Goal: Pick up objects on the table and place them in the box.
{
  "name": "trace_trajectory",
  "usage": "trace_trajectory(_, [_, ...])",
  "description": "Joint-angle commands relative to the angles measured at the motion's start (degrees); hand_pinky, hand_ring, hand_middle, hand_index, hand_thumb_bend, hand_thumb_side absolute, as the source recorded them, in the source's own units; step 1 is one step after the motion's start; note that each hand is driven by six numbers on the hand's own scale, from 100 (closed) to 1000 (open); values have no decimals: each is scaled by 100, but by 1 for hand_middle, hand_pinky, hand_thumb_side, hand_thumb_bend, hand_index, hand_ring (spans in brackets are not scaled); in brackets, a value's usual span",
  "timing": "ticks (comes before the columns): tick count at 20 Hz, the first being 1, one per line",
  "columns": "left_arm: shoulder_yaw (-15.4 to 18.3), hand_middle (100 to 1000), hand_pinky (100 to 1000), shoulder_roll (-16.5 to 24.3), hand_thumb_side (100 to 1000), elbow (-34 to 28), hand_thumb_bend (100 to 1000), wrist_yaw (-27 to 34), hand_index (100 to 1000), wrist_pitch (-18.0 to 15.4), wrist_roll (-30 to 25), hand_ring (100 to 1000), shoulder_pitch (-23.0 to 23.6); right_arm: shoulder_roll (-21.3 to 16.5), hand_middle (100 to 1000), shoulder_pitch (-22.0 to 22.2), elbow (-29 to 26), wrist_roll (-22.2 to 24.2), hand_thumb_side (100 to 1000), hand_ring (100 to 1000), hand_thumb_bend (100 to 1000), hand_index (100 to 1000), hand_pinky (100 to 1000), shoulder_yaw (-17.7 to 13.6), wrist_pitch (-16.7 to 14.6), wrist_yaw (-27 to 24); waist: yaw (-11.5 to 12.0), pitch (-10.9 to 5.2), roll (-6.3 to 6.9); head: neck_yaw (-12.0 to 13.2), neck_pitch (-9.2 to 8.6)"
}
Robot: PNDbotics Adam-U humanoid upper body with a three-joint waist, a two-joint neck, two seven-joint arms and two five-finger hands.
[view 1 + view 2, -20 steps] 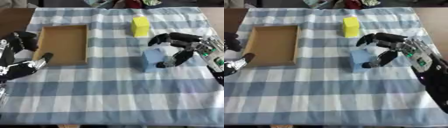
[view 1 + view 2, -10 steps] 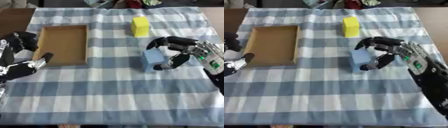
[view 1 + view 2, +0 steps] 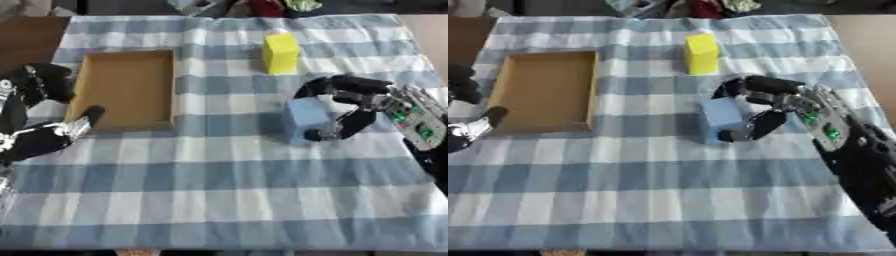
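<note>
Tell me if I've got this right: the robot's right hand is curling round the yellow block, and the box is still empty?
Not quite. The right hand is curling round the blue block, not the yellow block, which stands alone farther back, as the left eye view shows. The box is indeed empty.

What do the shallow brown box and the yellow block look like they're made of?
The shallow brown box looks like cardboard or thin wood: flat tan, matte, no gloss. The yellow block could be plastic or foam: even bright colour and smooth, unmarked faces, but its material can't be confirmed.
</note>
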Motion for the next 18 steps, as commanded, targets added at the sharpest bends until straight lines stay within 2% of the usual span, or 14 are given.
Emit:
trace_trajectory(1, [5, 527, 595, 85, 100, -50, 586, 11, 690, -4, -10, 559, -50, -103, 642, -118, -64, -85, 572, 774, 363, 733, 740, -67, -131, 43, 7, -111, 5, -10, -13])
trace_trajectory(3, [5, 527, 595, 87, 100, -49, 586, 11, 690, -3, -10, 559, -50, -111, 595, -140, -101, -229, 546, 767, 338, 678, 732, -67, -142, 27, 5, -112, 4, -6, -13])
trace_trajectory(7, [4, 527, 596, 92, 100, -50, 585, 11, 690, -3, -13, 559, -47, -155, 546, -224, -233, -395, 511, 762, 296, 623, 727, -18, -179, -71, 0, -119, -1, -3, -16])
trace_trajectory(13, [-7, 527, 596, 90, 100, -54, 584, 15, 690, -7, -28, 559, -51, -252, 539, -481, -538, -256, 486, 760, 261, 615, 726, 66, -137, -561, -4, -135, -20, -15, -2])
trace_trajectory(18, [-65, 527, 596, 71, 100, -69, 582, 52, 690, -18, -77, 559, -130, -221, 540, -885, -488, -91, 454, 756, 259, 617, 724, -22, 25, -915, 88, -181, -45, -64, 29])
